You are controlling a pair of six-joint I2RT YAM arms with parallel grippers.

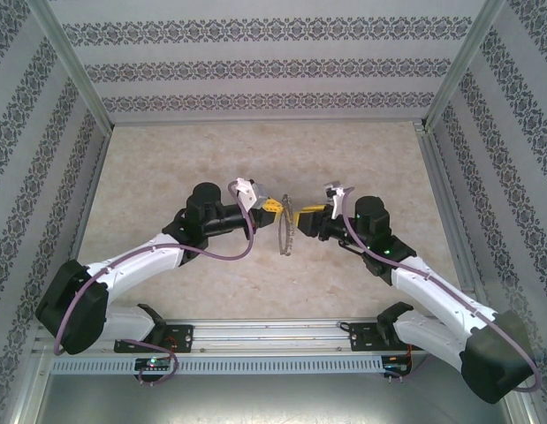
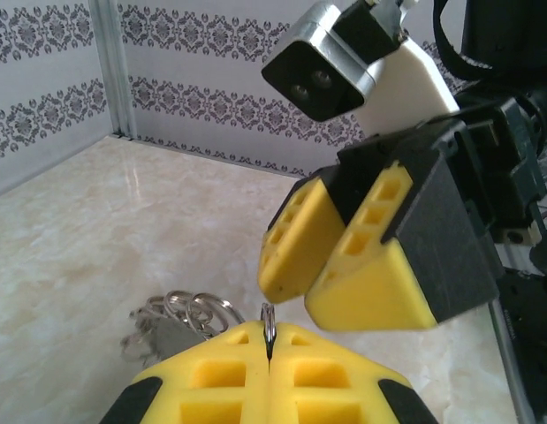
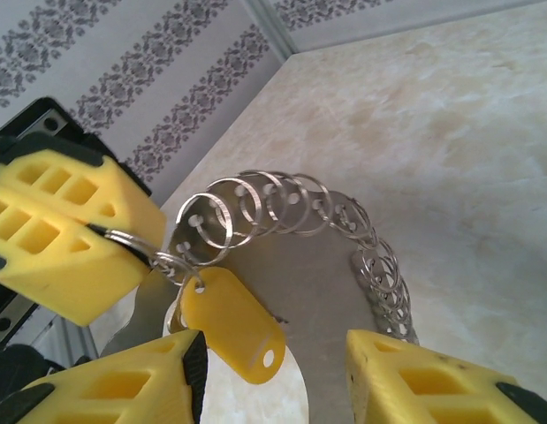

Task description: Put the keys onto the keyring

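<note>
Right hand (image 1: 307,215) is open, jaws astride the key (image 3: 233,322), likely ready to take it. The key dangles at the keyring (image 3: 291,203), which the closed left hand (image 2: 268,340) pinches, holding it off the bench (image 3: 450,132) for access.

Left fingers (image 2: 211,382) seemingly pinch the keyring (image 2: 269,320).

A pale, marbled table (image 1: 255,150) has a soft gloss. Walls (image 1: 255,62) papered in bands of dark damask pattern close it in on three sides. Slim aluminium posts (image 1: 72,62) rise from the back corners, and a slotted white cable duct (image 1: 255,363) runs along the near edge.
</note>
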